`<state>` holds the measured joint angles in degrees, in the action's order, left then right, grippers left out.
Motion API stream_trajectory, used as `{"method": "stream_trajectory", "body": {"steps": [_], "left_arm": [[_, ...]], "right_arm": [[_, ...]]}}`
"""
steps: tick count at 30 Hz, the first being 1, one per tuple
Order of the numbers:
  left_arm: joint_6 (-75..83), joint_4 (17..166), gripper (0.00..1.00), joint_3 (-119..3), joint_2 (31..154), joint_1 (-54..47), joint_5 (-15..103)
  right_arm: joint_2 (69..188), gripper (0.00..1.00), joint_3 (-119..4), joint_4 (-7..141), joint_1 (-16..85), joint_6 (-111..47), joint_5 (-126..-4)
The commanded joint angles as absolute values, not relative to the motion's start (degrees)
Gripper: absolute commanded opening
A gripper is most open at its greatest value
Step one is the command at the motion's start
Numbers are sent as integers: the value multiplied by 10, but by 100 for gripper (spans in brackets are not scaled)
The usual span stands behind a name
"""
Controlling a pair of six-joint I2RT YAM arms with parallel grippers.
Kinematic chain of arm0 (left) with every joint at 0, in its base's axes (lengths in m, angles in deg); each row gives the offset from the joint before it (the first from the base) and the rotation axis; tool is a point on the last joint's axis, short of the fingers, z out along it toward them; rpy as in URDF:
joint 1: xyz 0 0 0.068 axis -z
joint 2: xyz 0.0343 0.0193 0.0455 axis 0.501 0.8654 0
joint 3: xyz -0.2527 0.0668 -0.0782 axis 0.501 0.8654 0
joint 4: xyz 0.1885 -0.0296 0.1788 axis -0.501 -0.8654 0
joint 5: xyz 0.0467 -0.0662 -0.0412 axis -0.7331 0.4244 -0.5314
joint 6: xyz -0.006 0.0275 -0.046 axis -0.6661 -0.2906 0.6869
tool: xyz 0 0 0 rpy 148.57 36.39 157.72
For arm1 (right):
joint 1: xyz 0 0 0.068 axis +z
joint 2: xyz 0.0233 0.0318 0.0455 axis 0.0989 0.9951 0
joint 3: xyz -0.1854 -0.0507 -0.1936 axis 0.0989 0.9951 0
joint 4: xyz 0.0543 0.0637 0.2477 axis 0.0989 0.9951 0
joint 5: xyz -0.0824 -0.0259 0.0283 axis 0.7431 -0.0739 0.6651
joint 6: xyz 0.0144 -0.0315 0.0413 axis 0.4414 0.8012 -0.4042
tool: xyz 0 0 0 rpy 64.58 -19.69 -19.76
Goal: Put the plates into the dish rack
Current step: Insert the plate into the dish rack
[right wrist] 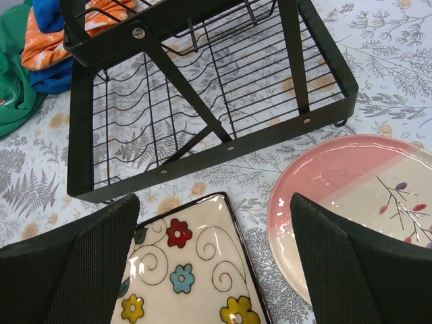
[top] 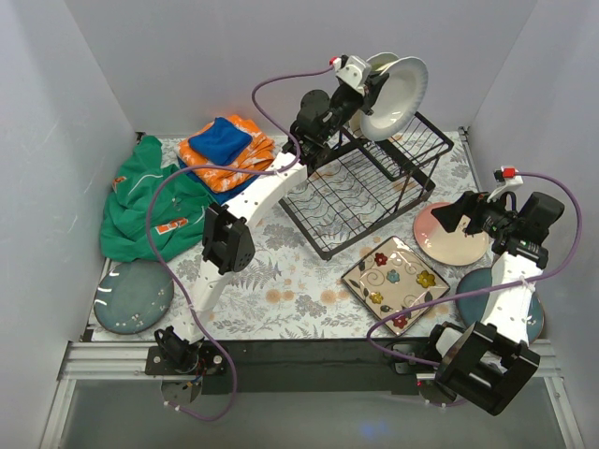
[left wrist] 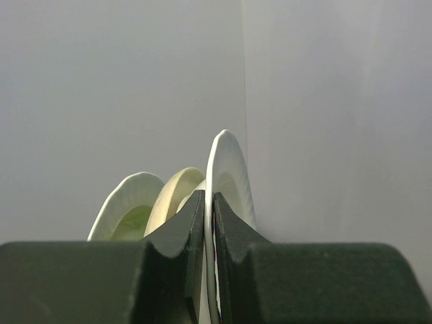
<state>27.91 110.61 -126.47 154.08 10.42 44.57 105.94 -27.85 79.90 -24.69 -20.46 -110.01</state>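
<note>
We have the left gripper [top: 367, 82] clamped on the rim of a round white plate [top: 401, 94], held on edge above the raised end of the black wire dish rack [top: 360, 192]. We see the right gripper [top: 451, 213] spread wide and empty over the square flowered plate [top: 395, 281] and the pink-and-cream round plate [top: 454, 241].

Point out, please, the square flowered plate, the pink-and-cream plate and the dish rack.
square flowered plate [top: 395, 281]: top view, its centre.
pink-and-cream plate [right wrist: 317, 179]: right wrist view, pink half.
dish rack [right wrist: 231, 147]: right wrist view, near bottom rail.
</note>
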Motion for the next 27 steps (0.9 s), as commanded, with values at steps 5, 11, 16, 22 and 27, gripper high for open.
{"method": "stream_trajectory", "body": {"steps": [5,11,16,22,27], "left_arm": [[244,1209,0,-1289,1500,106,449],[230,1214,0,-1287,1499,106,448],[221,1219,0,-1285,1500,106,449],[207,1226,0,-1283,1500,106,454],[201,1232,0,-1282,1500,106,462]], "right_arm": [[1065,97,-294,796,-249,-197,-1114],[1065,97,-293,798,-249,-196,-1115],[1067,97,-293,799,-249,-195,-1116],[1069,98,-293,800,-249,-195,-1116],[1069,98,-293,800,-249,-193,-1116]]}}
